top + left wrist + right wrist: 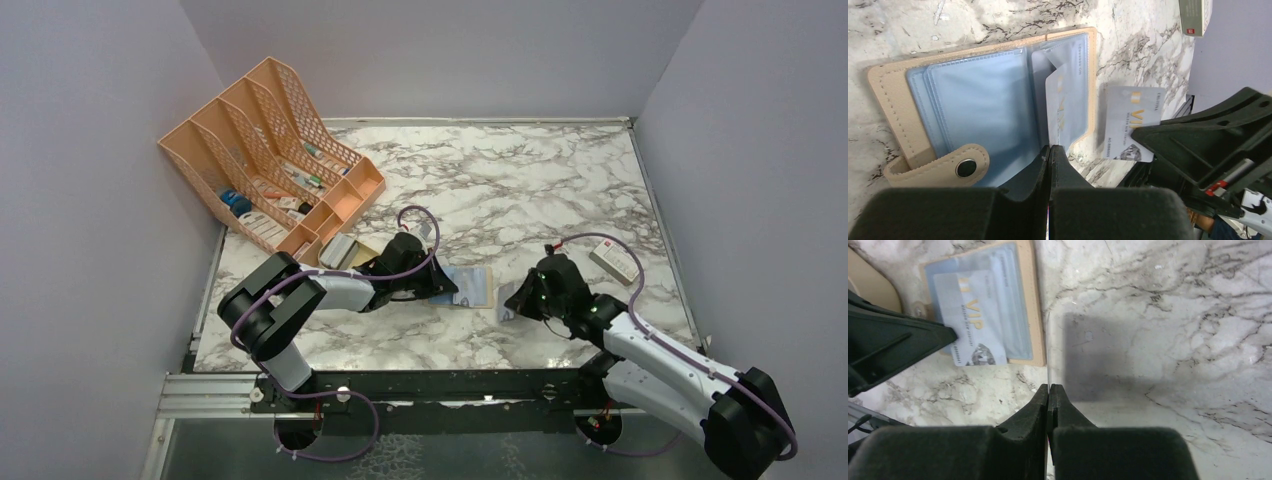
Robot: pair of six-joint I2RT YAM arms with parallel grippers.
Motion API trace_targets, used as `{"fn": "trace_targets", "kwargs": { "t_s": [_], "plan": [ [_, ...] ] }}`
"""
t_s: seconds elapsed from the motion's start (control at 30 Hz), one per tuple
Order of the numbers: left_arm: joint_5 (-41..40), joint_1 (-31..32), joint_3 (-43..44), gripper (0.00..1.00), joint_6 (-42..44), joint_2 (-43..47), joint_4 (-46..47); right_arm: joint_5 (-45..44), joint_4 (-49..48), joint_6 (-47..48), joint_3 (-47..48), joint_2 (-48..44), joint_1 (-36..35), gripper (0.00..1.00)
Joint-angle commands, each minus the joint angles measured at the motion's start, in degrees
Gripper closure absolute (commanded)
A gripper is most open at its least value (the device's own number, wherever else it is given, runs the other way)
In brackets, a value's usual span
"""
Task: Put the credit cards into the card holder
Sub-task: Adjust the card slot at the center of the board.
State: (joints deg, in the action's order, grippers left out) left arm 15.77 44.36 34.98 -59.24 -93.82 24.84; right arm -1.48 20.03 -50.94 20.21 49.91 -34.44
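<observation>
Two credit cards are in play: your left hand is closed on the lower edge of the half-inserted credit card, which sits partway in a clear pocket of the open card holder on the marble surface. Hold it still in the pocket, so it neither buckles nor drags the holder. Move your right hand, clamped on the second credit card just beside the holder.
</observation>
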Motion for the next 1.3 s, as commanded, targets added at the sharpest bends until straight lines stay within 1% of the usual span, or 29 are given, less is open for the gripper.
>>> {"fn": "trace_targets", "kwargs": {
  "t_s": [0.0,0.1,0.23,0.53,0.7,0.8,0.9,1.03,1.27],
  "plan": [
    [1.12,-0.19,0.95,1.0,0.66,0.22,-0.67,-1.84,1.4,3.43,5.74,1.05,-0.19,0.99],
    [1.92,-0.15,1.17,1.0,0.84,-0.55,-0.67,-2.6,0.55,4.5,8.93,3.78,-0.19,0.99],
    [2.49,-0.13,1.23,1.0,1.05,-1.16,-0.67,-6.33,-4.41,7.84,11.85,7.77,-0.19,0.99],
    [3.91,-0.53,1.92,1.0,2.56,-2.29,-0.67,-11.14,-25.21,15.09,15.78,20.63,-0.19,0.99],
    [3.78,-1.02,1.44,1.0,2.3,-2.47,-0.67,-11.14,-33.21,20.81,18.68,28.95,-0.19,0.99],
    [3.49,-1.28,1.38,1.0,2.28,-2.25,-0.67,-9.1,-34.87,23.04,20.43,34.47,-0.19,0.99],
    [3.34,-1.66,1.64,1.0,2.25,-2.14,-0.62,-6.14,-36.72,23.81,19.91,38.24,-0.18,0.99],
    [2.6,-2.06,1.46,1.0,2.22,-1.53,-0.66,-4.48,-38.44,24.96,17.33,39.67,-0.19,0.99],
    [1.67,-2.74,0.89,1.0,2.11,-1.37,-0.67,-1.83,-38.05,24.55,14.99,40.79,-0.15,0.99]
  ]
}}
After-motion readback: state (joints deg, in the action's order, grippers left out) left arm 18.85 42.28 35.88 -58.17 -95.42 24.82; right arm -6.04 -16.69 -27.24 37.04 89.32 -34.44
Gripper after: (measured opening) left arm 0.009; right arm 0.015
